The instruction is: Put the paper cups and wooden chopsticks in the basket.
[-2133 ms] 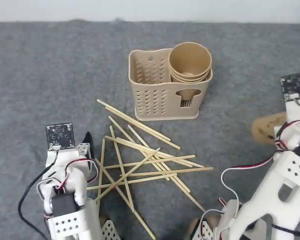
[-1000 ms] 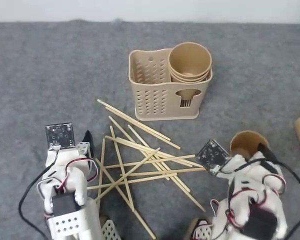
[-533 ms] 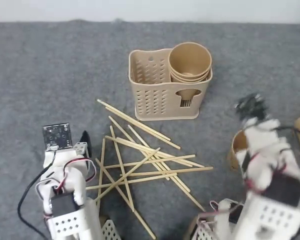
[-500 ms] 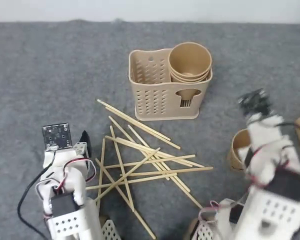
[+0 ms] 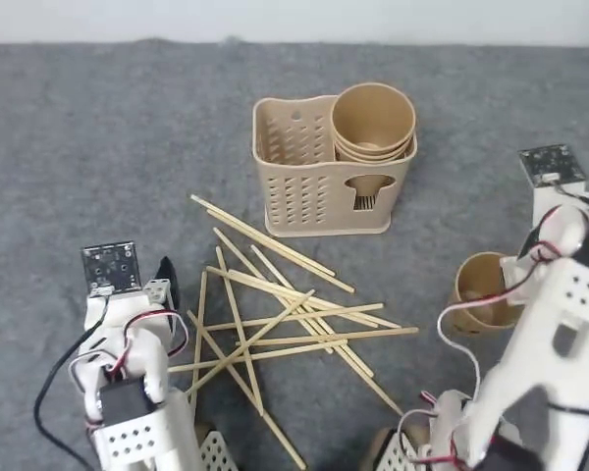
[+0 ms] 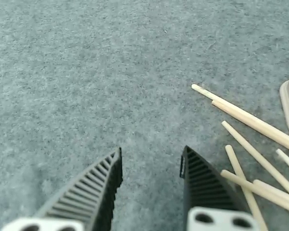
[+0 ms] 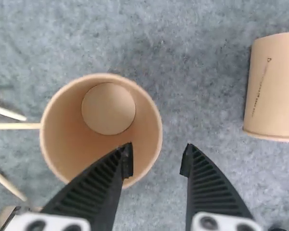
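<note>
- The upright paper cup [image 7: 101, 127] is being straddled by the open right pincer [image 7: 154, 161], its wall framed between the jaws.
- The basket [image 5: 294, 182] is being seen toward the bench's far edge.

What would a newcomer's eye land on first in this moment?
A tangle of wooden chopsticks lies strewn on the grey carpet before the basket, whose right compartment holds stacked paper cups. Off to the right, the right claw is open astride the rim of an upright paper cup, with another cup lying on its side nearby.
</note>
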You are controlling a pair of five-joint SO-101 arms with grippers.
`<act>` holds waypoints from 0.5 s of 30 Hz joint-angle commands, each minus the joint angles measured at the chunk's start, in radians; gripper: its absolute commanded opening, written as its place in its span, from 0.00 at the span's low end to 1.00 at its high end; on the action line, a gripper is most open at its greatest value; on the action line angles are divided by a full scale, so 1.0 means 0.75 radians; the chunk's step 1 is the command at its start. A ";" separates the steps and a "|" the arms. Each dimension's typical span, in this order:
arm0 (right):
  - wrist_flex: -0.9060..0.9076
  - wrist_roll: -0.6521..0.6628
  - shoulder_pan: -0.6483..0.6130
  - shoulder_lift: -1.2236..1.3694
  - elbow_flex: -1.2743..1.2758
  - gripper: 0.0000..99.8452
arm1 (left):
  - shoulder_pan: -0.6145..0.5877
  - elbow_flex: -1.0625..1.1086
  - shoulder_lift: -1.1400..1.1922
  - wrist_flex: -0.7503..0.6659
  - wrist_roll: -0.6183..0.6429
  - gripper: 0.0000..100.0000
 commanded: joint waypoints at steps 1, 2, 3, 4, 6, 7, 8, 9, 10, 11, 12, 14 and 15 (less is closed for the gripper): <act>-0.077 -0.014 0.015 0.052 0.014 0.17 | -0.004 -0.005 -0.014 -0.031 0.004 0.18; -0.097 -0.014 0.015 0.073 0.035 0.17 | -0.004 -0.005 -0.014 -0.031 0.004 0.18; -0.120 -0.014 0.015 0.089 0.055 0.17 | -0.004 -0.005 -0.014 -0.031 0.004 0.18; -0.138 -0.014 0.015 0.099 0.078 0.17 | -0.006 -0.005 -0.014 -0.031 0.004 0.18; -0.157 -0.014 0.015 0.105 0.108 0.17 | -0.006 -0.005 -0.014 -0.031 0.004 0.18; -0.154 -0.014 0.011 0.107 0.113 0.17 | -0.006 -0.005 -0.014 -0.031 0.004 0.18; -0.150 -0.014 0.011 0.107 0.117 0.16 | -0.006 -0.005 -0.014 -0.031 0.004 0.18; -0.148 -0.014 0.009 0.107 0.117 0.15 | -0.006 -0.005 -0.014 -0.031 0.004 0.18; -0.146 -0.014 0.009 0.107 0.117 0.13 | -0.006 -0.005 -0.014 -0.031 0.004 0.18; -0.148 -0.014 0.009 0.107 0.115 0.10 | -0.006 -0.005 -0.014 -0.031 0.004 0.18; -0.152 -0.014 0.011 0.107 0.115 0.06 | -0.006 -0.005 -0.014 -0.031 0.004 0.18; -0.157 -0.020 0.015 0.107 0.110 0.00 | -0.006 -0.005 -0.014 -0.031 0.004 0.18; -0.144 -0.020 0.015 0.107 0.094 0.02 | -0.006 -0.005 -0.014 -0.031 0.004 0.18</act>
